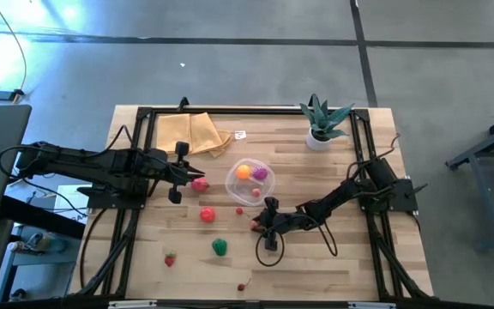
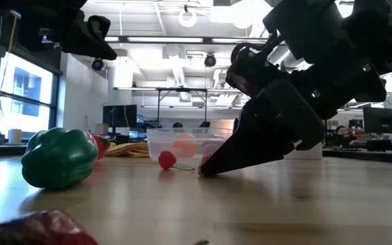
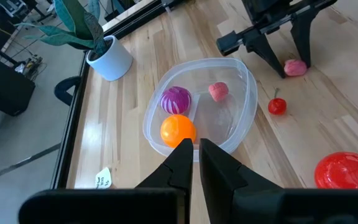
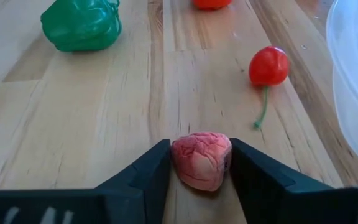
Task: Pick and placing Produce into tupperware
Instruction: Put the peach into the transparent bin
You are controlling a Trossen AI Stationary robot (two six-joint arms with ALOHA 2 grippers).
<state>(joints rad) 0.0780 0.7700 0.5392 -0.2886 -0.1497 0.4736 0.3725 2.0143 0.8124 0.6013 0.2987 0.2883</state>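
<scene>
The clear round tupperware stands mid-table and holds an orange piece, a purple one and a small pink one. My right gripper is down at the table just near of it, shut on a pink wrinkled piece. A cherry, a red tomato, a green pepper and a strawberry lie loose on the wood. My left gripper hovers shut to the left of the tupperware, beside a red piece. My right gripper pinches the pink piece between its two fingers, one on each of its opposite sides. The fingers slant down from the table's right side. The piece rests on the table top.
A spiky potted plant stands at the far right and a folded yellow cloth lies at the far left. A black frame runs round the table. Another cherry lies near the front edge.
</scene>
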